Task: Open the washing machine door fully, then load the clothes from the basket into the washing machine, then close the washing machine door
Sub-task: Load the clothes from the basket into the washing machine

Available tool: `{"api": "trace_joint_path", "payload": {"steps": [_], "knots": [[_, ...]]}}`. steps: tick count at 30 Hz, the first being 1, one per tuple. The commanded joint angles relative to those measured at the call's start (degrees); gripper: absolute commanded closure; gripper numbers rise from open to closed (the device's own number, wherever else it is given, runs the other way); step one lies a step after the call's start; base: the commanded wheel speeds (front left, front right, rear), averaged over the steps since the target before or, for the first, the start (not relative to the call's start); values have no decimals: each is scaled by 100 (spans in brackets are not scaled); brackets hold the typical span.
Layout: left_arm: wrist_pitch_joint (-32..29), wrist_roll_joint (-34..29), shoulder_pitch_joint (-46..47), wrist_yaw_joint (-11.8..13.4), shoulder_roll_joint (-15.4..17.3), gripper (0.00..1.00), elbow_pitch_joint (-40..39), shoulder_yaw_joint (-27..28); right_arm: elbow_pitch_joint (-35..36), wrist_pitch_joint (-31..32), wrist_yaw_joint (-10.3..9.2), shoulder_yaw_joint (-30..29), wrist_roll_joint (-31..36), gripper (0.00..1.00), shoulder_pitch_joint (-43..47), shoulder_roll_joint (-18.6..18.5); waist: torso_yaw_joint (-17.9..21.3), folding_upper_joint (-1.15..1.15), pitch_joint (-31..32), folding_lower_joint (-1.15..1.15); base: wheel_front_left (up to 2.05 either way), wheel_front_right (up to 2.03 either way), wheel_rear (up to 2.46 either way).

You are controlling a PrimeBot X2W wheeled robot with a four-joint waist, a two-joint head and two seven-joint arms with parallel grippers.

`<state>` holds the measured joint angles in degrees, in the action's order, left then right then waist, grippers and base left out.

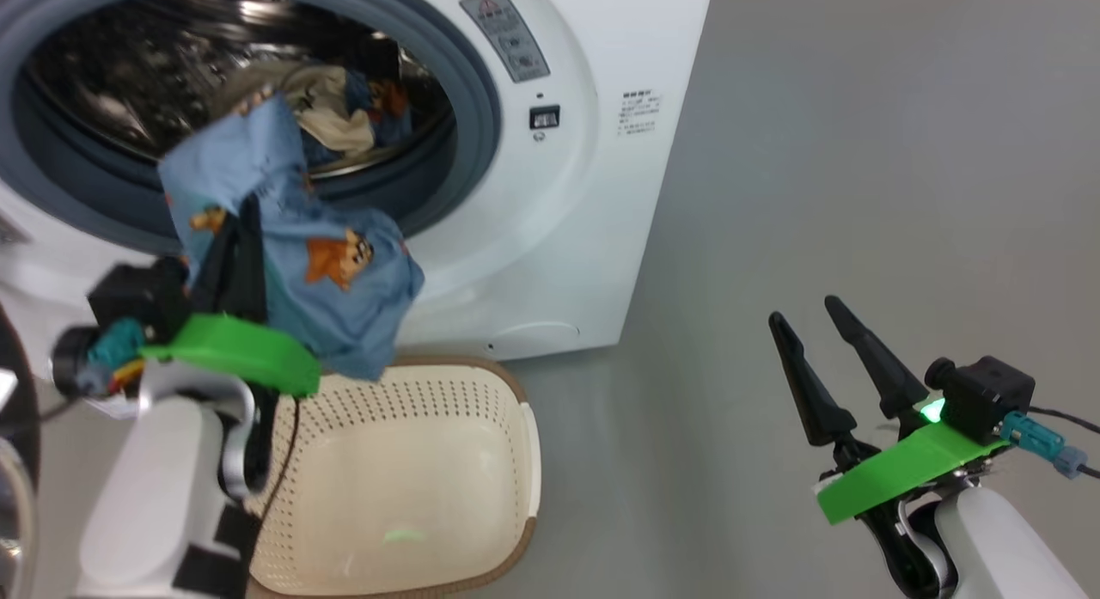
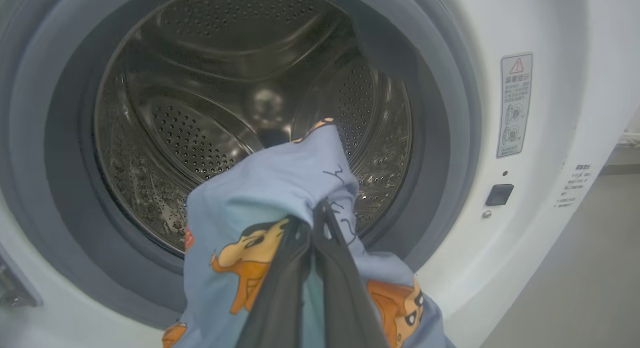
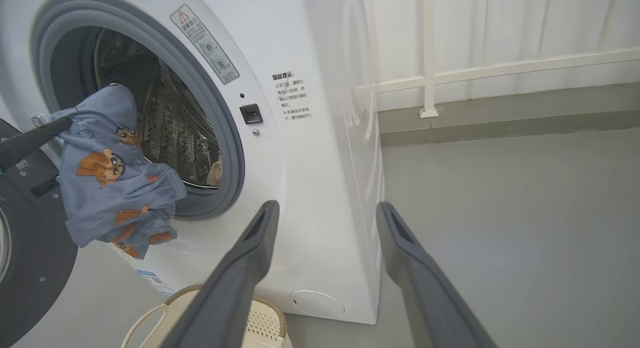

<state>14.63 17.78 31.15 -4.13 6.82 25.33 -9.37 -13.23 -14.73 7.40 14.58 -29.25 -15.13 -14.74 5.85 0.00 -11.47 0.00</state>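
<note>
At far left the washing machine door (image 3: 35, 248) stands swung open. Beside it my left gripper (image 1: 236, 238) is clamped on a light blue garment (image 1: 335, 272) with orange cartoon prints, fingers pinched together and aimed at the drum (image 2: 200, 138). The drum mouth lies straight ahead of those fingertips, and the cloth hangs downward from them, across the grey gasket (image 1: 464, 92). Other clothes (image 1: 344, 109) already lie inside the washing machine (image 1: 601, 109). Below, the basket (image 1: 516, 427) looks emptied. I judge the gasket's lower lip the one obstacle: the trailing cloth could snag there unless carried deeper in. At right, well clear over bare floor, my right gripper (image 1: 803, 309) waits with fingers apart, holding nothing.
</note>
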Motion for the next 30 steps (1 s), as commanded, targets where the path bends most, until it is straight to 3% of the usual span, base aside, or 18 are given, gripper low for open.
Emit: {"api": "trace_joint_path", "payload": {"steps": [1,24,30], "knots": [[35,-83,361,-26,204,100,-11,207,171,-27,9,102,-114,0,-131,-17,204,0,-410,0,0,0,0],[37,-709,3488,-189,669,100,2334,348,429,-27,9,62,-88,0,-840,403,1034,0,-2270,0,0,0,0],[37,-838,4021,51,794,100,2189,522,454,-27,9,54,-86,0,-927,456,1161,0,-2492,0,0,0,0]]}}
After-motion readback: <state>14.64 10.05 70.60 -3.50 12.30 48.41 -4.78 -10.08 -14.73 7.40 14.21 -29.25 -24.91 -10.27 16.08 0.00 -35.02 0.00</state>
